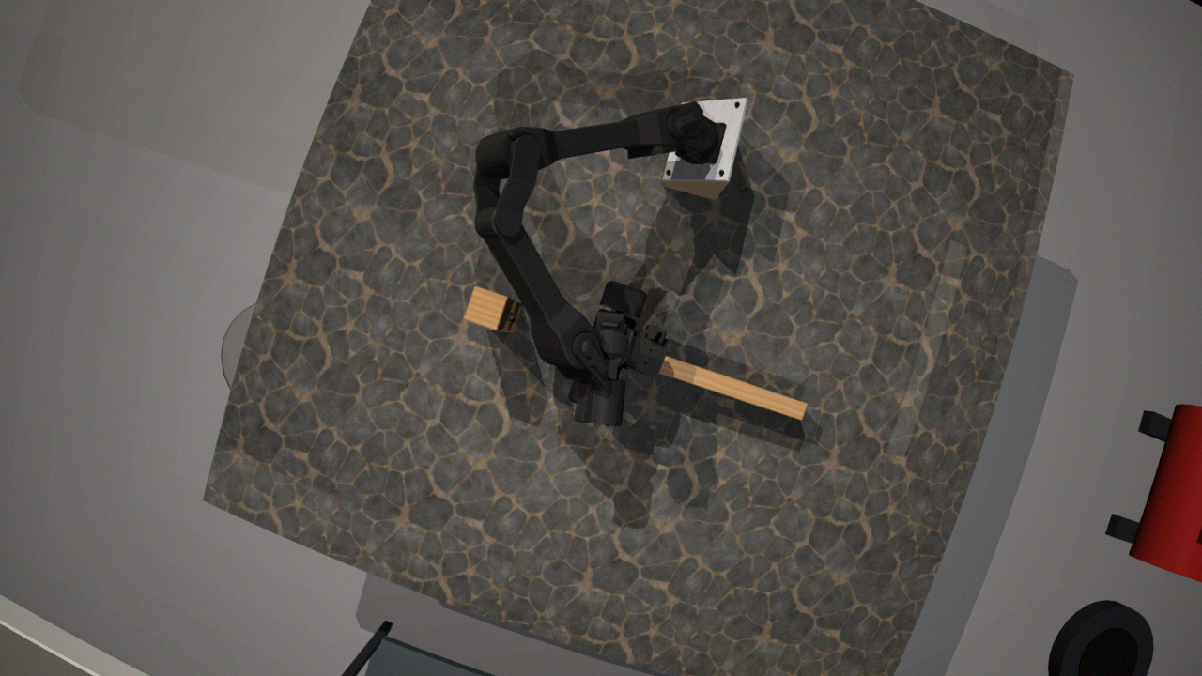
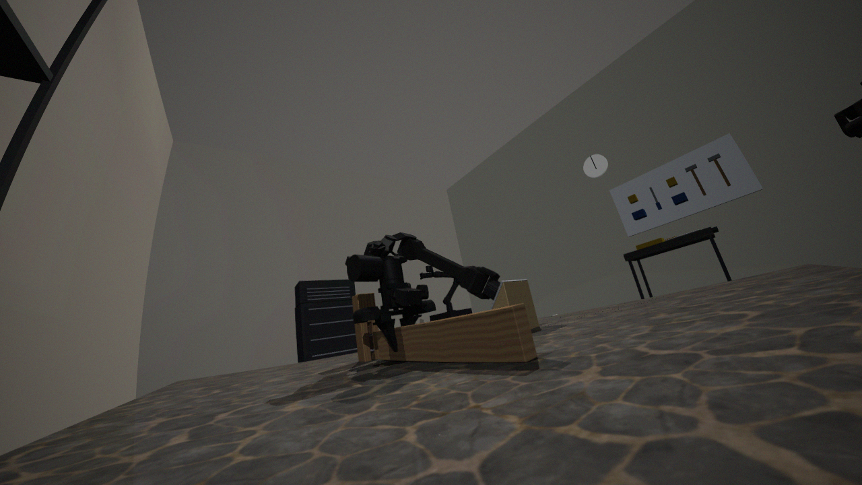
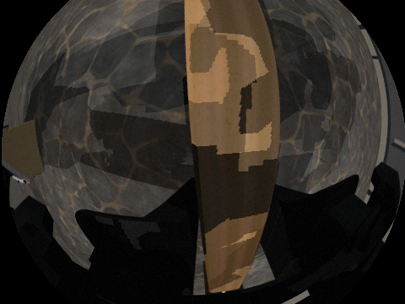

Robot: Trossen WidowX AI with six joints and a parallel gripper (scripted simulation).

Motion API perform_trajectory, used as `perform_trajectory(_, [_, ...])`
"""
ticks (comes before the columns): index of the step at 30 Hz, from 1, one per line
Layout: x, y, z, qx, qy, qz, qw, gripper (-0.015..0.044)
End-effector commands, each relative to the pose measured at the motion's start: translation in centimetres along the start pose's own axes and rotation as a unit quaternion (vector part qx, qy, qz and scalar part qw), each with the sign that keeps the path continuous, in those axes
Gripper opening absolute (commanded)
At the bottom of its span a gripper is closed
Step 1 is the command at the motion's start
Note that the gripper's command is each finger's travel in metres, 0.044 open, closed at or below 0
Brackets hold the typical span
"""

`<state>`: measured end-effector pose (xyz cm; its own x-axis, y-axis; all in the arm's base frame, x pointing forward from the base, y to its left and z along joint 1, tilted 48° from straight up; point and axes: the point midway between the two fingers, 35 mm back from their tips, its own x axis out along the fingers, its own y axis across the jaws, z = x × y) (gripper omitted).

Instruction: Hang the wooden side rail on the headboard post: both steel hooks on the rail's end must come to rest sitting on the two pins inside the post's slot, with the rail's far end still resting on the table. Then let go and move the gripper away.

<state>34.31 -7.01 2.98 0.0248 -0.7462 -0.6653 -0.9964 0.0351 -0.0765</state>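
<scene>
The wooden rail [image 1: 739,388] [image 2: 464,339] [image 3: 211,122] stands on its narrow edge. Its far end is low at the table top; a thin gap under it cannot be told. My gripper [image 3: 218,181] is shut on the rail near its hook end. In the exterior view one dark finger lies across the rail's near face; in the top view the arm hides the fingertips. The headboard post [image 1: 485,308] [image 2: 362,300] stands upright beyond that end, its dark slot side towards the rail. The hooks and pins are too small and shaded to tell whether they touch.
The arm's base sits on a pedestal with a white plate [image 1: 736,138], at the upper right of the table in the top view. The upper arm and forearm bend over the space beside the post. The table top [image 1: 403,470] [image 2: 482,422] has a stone pattern.
</scene>
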Motion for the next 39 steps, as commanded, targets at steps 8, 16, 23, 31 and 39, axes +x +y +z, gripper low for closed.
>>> perform_trajectory(8, [-0.54,-0.25,0.04,0.004,-0.001,-0.005,1.0,0.0])
perform_trajectory(16, [-0.67,-0.25,0.04,0.004,-0.001,-0.005,1.0,0.0])
perform_trajectory(23, [-0.79,-0.25,0.05,0.004,-0.001,-0.005,1.0,0.0])
perform_trajectory(31, [-0.92,-0.25,0.05,0.004,-0.001,-0.005,1.0,0.0])
perform_trajectory(39, [-1.05,-0.25,0.05,0.004,-0.001,-0.005,1.0,0.0])
